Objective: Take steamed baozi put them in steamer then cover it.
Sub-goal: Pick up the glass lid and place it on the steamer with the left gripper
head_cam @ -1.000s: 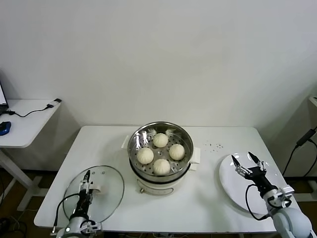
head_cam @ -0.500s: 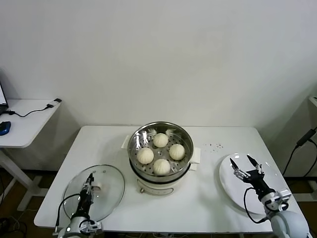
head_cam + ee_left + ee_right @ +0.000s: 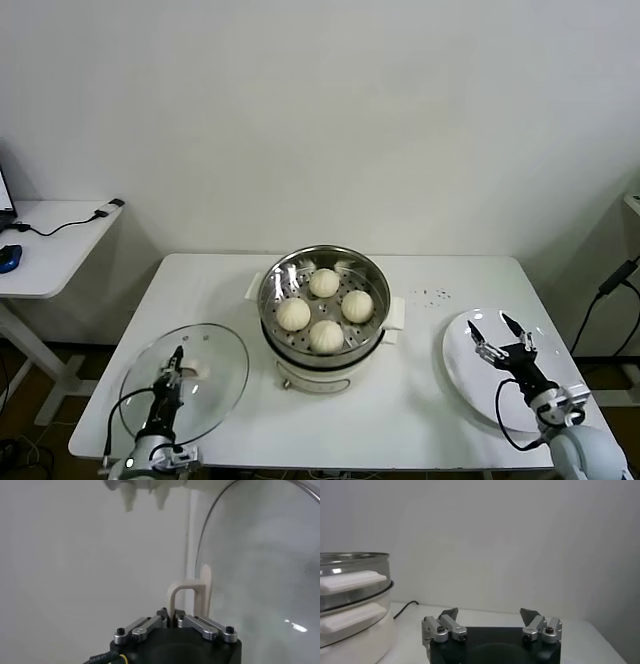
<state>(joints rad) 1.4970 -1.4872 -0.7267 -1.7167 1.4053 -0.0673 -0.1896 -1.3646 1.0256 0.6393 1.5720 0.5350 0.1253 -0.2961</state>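
Four cream-white baozi (image 3: 324,309) lie on the perforated tray inside the steel steamer (image 3: 322,277) at the table's middle. The glass cover (image 3: 210,395) is at the front left, lifted and tilted. My left gripper (image 3: 176,364) is shut on the cover's white bar handle (image 3: 189,599), which stands between its fingers in the left wrist view. My right gripper (image 3: 500,335) is open and empty above the white plate (image 3: 470,375) at the front right. The steamer's side (image 3: 350,615) shows in the right wrist view.
The white table (image 3: 420,410) carries the steamer and plate. A few dark specks (image 3: 432,294) lie right of the steamer. A side desk (image 3: 50,250) with a cable stands to the far left.
The left gripper has raised the cover, which has tilted and shifted a little to the left. The right gripper has drawn back slightly over the plate.
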